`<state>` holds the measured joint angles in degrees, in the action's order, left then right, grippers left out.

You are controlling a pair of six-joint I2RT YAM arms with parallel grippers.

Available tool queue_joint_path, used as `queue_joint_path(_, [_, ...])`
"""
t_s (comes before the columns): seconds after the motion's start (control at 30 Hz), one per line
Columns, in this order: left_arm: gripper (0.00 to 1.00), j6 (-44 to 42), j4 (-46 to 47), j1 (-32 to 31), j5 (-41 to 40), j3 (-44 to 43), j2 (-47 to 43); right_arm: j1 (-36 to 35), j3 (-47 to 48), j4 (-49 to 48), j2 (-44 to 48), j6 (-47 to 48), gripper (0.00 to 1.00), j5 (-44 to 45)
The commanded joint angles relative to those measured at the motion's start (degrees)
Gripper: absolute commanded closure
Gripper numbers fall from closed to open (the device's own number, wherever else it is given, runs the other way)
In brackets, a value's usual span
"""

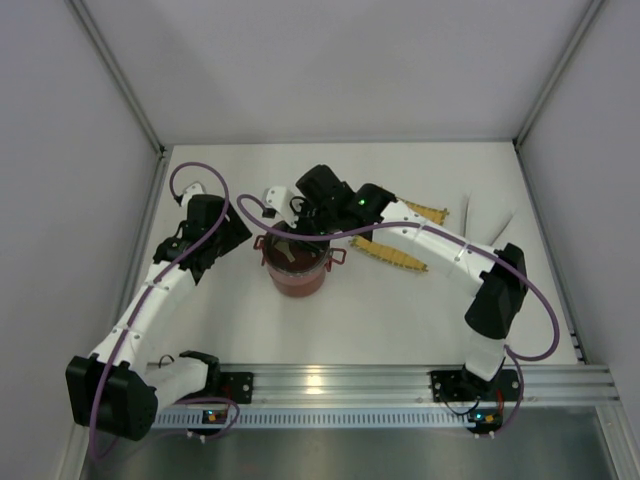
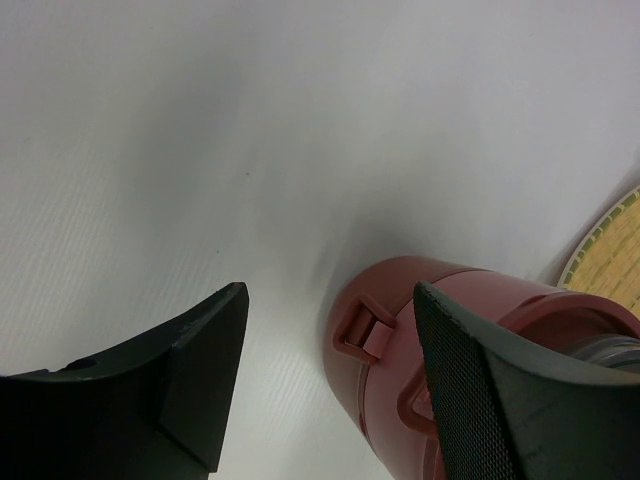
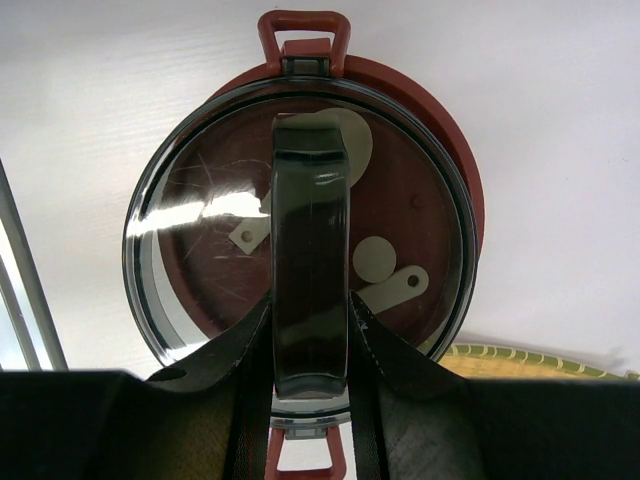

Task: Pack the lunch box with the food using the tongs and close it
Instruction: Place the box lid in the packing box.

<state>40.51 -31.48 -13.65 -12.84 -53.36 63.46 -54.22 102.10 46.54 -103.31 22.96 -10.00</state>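
Observation:
The dark-red lunch box (image 1: 298, 270) stands at mid-table with its tiers stacked. My right gripper (image 3: 310, 310) is shut on the dark bar handle (image 3: 310, 240) of the grey domed lid (image 3: 190, 250), held right over the box top. Through the lid I see a flat red lid (image 3: 400, 200) with cream spoon-shaped pieces on it. A red side handle (image 3: 304, 30) shows at the far rim. My left gripper (image 2: 328, 300) is open, raised to the left of the box, not touching it. Pale tongs (image 1: 467, 216) lie at the right rear. No food is visible.
The yellow woven mat (image 1: 402, 255) lies just right of the box, partly under my right arm, and its edge (image 2: 610, 250) shows in the left wrist view. White walls close the table at the left, back and right. A metal rail (image 1: 380, 382) runs along the near edge.

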Motion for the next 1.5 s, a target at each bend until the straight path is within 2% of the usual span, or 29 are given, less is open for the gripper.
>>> queue_joint_path(0.0, [0.28, -0.7, 0.3, -0.1, 0.4, -2.4, -0.5, -0.4, 2.8, 0.6, 1.8, 0.9, 1.0, -1.3])
queue_joint_path(0.27, [0.28, -0.6, 0.3, -0.1, 0.4, -2.2, -0.6, -0.4, 6.3, 1.2, -1.2, 0.9, 0.99, -1.7])
queue_joint_path(0.87, [0.28, -0.8, 0.5, -0.1, 0.4, -2.1, -0.6, -0.5, 5.6, -0.8, -3.2, -0.5, 0.99, -2.3])
queue_joint_path(1.47, [0.28, -0.9, 0.8, -0.1, 0.5, -1.7, -0.2, -0.7, 4.9, -2.3, -5.9, -2.0, 0.98, 0.8])
